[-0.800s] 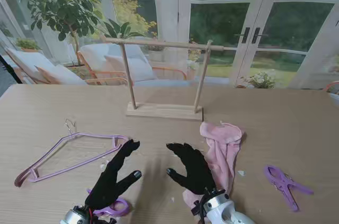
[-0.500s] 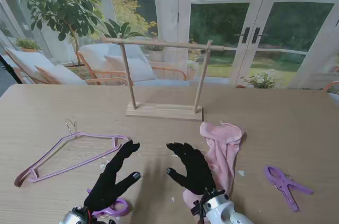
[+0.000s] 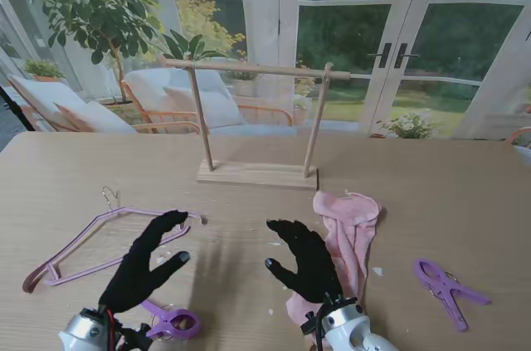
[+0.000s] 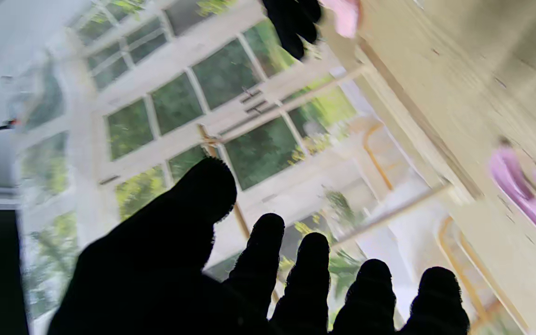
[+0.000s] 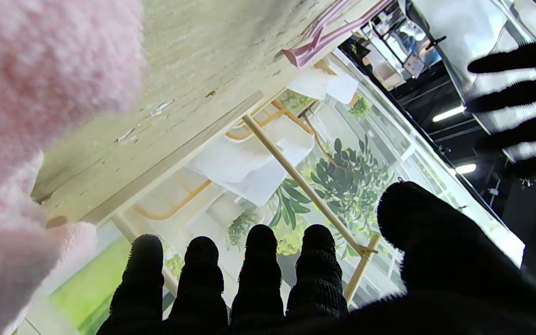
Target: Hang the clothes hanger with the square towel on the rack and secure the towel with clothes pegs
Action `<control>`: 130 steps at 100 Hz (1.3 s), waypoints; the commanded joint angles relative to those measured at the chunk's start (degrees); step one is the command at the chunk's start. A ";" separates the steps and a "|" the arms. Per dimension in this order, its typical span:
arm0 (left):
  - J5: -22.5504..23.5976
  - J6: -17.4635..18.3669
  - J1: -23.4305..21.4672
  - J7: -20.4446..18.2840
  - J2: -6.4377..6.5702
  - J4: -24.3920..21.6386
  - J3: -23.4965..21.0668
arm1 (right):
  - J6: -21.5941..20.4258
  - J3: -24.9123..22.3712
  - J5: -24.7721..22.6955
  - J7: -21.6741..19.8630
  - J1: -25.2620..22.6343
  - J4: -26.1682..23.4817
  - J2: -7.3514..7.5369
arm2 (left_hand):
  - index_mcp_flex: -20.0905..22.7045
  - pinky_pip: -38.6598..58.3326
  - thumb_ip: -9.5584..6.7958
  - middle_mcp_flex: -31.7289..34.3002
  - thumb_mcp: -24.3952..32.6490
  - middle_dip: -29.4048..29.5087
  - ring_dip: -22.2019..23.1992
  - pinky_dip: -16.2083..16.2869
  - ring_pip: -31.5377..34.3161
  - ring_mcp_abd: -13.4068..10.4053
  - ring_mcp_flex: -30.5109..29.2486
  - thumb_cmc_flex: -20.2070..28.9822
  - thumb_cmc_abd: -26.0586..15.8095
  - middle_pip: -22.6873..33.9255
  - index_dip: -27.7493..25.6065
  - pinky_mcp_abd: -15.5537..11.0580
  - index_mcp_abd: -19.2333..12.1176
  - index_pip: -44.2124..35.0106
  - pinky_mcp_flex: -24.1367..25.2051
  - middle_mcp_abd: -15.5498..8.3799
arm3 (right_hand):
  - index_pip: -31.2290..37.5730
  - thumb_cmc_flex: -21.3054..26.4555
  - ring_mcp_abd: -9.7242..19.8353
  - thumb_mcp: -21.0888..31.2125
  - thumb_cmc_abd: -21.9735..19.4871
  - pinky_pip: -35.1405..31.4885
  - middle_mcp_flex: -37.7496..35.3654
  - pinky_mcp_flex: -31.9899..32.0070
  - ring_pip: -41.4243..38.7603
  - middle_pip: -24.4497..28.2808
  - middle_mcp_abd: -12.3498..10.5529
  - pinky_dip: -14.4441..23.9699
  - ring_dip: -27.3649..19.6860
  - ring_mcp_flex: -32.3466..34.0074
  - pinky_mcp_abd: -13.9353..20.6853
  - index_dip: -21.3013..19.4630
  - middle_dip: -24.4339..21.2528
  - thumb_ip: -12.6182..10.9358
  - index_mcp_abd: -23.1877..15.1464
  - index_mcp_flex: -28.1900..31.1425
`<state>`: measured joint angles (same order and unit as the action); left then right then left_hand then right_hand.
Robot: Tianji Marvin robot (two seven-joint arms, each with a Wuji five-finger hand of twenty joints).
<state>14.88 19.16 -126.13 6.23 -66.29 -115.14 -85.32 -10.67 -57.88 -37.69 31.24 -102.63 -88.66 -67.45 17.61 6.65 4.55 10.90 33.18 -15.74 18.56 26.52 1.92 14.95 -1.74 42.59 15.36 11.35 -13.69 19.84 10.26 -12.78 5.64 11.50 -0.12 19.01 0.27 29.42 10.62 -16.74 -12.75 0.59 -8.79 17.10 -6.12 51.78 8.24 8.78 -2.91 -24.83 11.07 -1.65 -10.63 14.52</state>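
Nothing of the job looks done yet, as far as I can judge from here: the bare wooden rack with its two uprights and top rail (image 3: pixel 253 119) stands empty at the far middle of the pale wood-grain counter (image 3: pixel 465 177), and everything meant for it lies flat. The thin lilac wire clothes hanger (image 3: pixel 99 243) rests on the counter well to the left, its small metal hook (image 3: pixel 109 197) at the far end pointing away from me toward the rack side, its long bar running on a slant from near-left to far-right. The crumpled pink square towel (image 3: pixel 348 231) lies in a heap right of centre, stretched roughly near-to-far, not yet draped on the hanger. One purple plastic clothes peg (image 3: pixel 448 285) sits far to the right, lying diagonally with its loop end away from me; a second purple peg (image 3: pixel 170 319) lies close in front, just beside the left wrist. The black-gloved left hand (image 3: pixel 141 264) hovers near the hanger's right end with its fingers (image 4: pixel 312 260) spread and holding nothing. The black-gloved right hand (image 3: pixel 303 260) hangs just beside the towel's left edge, fingers (image 5: pixel 258 260) straight and slightly apart, empty too. Still to come, I reckon: towel over hanger, hanger onto rail, pegs clipped on.
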 commanded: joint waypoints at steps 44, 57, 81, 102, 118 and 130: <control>13.82 -14.92 15.65 -14.78 3.53 9.52 -15.68 | -0.97 -1.44 -0.41 1.17 -2.84 -2.87 -0.68 | -2.40 6.33 -0.82 1.37 2.61 -3.66 11.21 18.13 3.28 0.95 -0.92 -1.90 2.57 4.20 -2.97 0.33 0.15 -1.22 -0.60 -0.36 | -0.03 1.63 1.68 0.27 0.61 1.74 1.44 -0.59 -0.88 2.94 -1.11 -24.37 0.69 -1.36 0.84 -0.41 1.04 1.46 0.16 1.09; 19.24 -18.42 22.38 -18.85 4.87 16.00 -14.90 | -0.90 -1.84 -0.20 1.23 -2.83 -3.00 -0.74 | -3.96 7.16 -0.60 1.57 4.26 -5.91 14.22 21.29 3.99 1.32 -2.89 -2.47 3.29 6.48 -4.00 0.38 0.78 -2.07 -2.46 -0.58 | -0.04 1.67 1.68 0.28 0.67 1.76 1.46 -0.67 -0.87 3.19 -1.10 -24.36 0.70 -1.35 0.90 -0.50 1.13 1.46 0.21 1.17; 26.12 -24.42 32.00 -24.96 6.79 26.81 -9.85 | -0.10 -2.18 0.35 0.80 -2.67 -3.00 -0.80 | -4.12 8.08 -0.13 2.66 5.70 -9.05 18.08 24.80 5.94 1.73 -4.93 -3.20 4.12 9.82 -7.07 0.43 1.43 -6.16 -4.66 -0.87 | -0.02 1.79 1.64 0.26 0.72 1.80 1.52 -0.62 -0.86 3.24 -1.08 -24.32 0.70 -1.37 0.91 -0.67 1.10 1.46 0.34 1.22; 30.98 -27.68 35.13 -24.46 7.23 32.86 -6.17 | 0.28 -2.51 0.03 1.36 -3.29 -3.58 -0.83 | -5.36 8.56 -0.05 1.97 7.09 -10.83 19.91 26.08 8.74 1.60 -4.79 -3.22 4.64 11.24 -16.49 0.55 1.98 -18.95 -5.39 -1.04 | 0.07 1.92 1.62 0.28 0.85 1.78 1.42 -0.76 -0.97 3.39 -1.01 -24.27 0.75 -1.12 0.87 -0.84 1.14 1.44 0.41 1.45; 33.90 -29.48 35.10 -23.26 7.29 34.69 -4.85 | 0.32 -2.66 -0.15 1.47 -3.54 -3.85 -0.81 | -7.13 19.38 0.09 2.40 8.15 -16.92 28.20 28.69 19.72 1.84 -4.83 -2.71 5.12 16.87 -19.64 0.23 2.29 -22.41 -4.25 -0.77 | 0.10 1.98 1.55 0.29 0.84 1.74 1.39 -0.93 -1.04 3.60 -0.97 -24.24 0.78 -0.94 0.75 -0.98 1.22 1.45 0.48 1.59; 35.12 -29.79 34.79 -22.07 7.25 35.53 -4.35 | 0.32 -2.75 -0.07 1.50 -3.66 -4.00 -0.82 | -6.51 36.39 0.15 4.04 8.74 -19.43 30.36 23.30 28.87 2.02 -5.19 -0.97 5.38 19.36 -17.01 -0.09 2.05 -19.85 -1.51 -0.99 | 0.15 2.13 1.49 0.29 0.92 1.72 1.32 -1.04 -1.11 3.75 -0.95 -24.23 0.82 -0.83 0.74 -1.10 1.28 1.45 0.56 1.72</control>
<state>49.95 -10.33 -90.62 -15.56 -58.99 -80.29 -89.92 -10.52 -60.64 -37.77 33.43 -105.74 -92.19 -67.81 12.21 35.89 4.55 13.99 40.07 -33.75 47.73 52.06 27.25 16.09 -6.51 40.46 19.93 28.79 -32.04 20.32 11.84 -34.21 2.52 11.77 0.15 20.31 0.27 29.42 10.72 -16.71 -12.75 -0.22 -9.49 19.85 -6.12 51.78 8.54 8.78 -2.91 -25.28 11.99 -1.65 -10.01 15.85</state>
